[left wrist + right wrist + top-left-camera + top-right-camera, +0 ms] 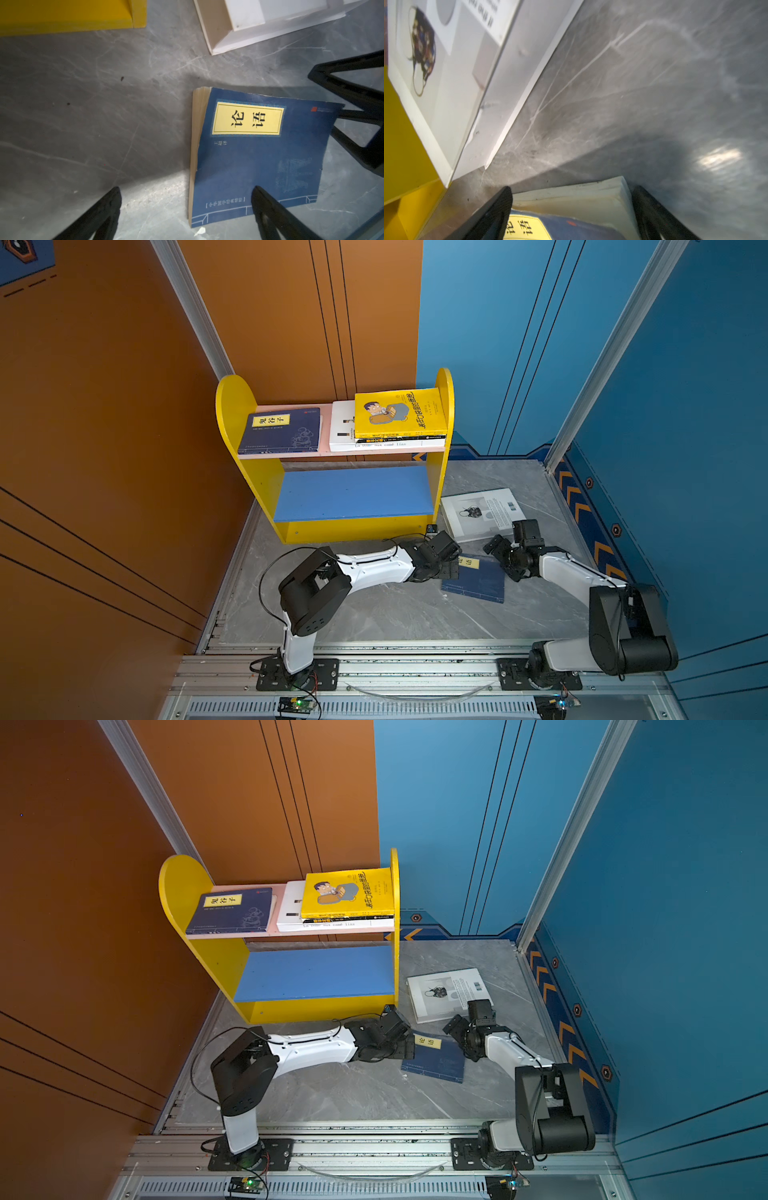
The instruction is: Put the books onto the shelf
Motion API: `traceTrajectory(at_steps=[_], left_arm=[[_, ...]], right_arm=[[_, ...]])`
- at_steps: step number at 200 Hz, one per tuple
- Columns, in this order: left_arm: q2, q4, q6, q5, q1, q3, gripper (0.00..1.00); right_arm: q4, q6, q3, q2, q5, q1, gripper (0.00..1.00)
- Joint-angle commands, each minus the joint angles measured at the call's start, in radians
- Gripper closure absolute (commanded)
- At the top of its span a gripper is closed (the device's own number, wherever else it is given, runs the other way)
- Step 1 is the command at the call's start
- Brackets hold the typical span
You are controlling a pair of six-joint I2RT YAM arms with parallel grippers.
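Slippage is the worry: the navy book [478,585] lies flat on the bench [374,614], lower middle in both top views. The left fingers [104,212] and right fingers [496,209] are both wide, each straddling an edge (nothing held). A shallow pinch might lift only the cover.

Books: four on shelf [232,414], two on floor [374,614].
Upper board [291,455]: single book [280,430] left, stack of three [399,423] right. Floor: one book [478,512] right of shelf; second book [478,585] before it.
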Motion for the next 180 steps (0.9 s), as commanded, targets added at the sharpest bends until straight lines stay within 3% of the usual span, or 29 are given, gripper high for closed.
traceTrajectory(at_steps=[1, 29, 50, 81, 109, 134, 180], left_arm=[[-0.028, -0.054, -0.058, -0.024, 0.017, -0.033, 0.02], [-0.038, -0.053, -0.063, -0.011, 0.044, -0.052, 0.02], [-0.07, -0.054, -0.081, -0.026, 0.07, -0.081, 0.03], [-0.171, -0.086, -0.132, -0.082, 0.122, -0.147, 0.03], [-0.277, -0.097, -0.18, -0.119, 0.142, -0.209, 0.04], [-0.351, -0.117, -0.236, -0.144, 0.122, -0.264, 0.04], [-0.443, -0.122, -0.491, -0.225, 0.022, -0.362, 0.04]], right_arm=[[-0.126, 0.067, -0.046, 0.031, -0.05, 0.077, 0.08], [-0.151, 0.064, -0.033, 0.022, -0.051, 0.145, 0.08], [-0.23, -0.019, -0.017, 0.002, -0.1, 0.205, 0.08], [-0.307, -0.135, 0.041, 0.012, -0.181, 0.247, 0.08], [-0.314, -0.16, 0.123, 0.073, -0.237, 0.368, 0.09], [-0.429, -0.221, 0.217, 0.065, -0.141, 0.451, 0.06], [-0.552, -0.263, 0.217, -0.137, 0.07, 0.416, 0.05]])
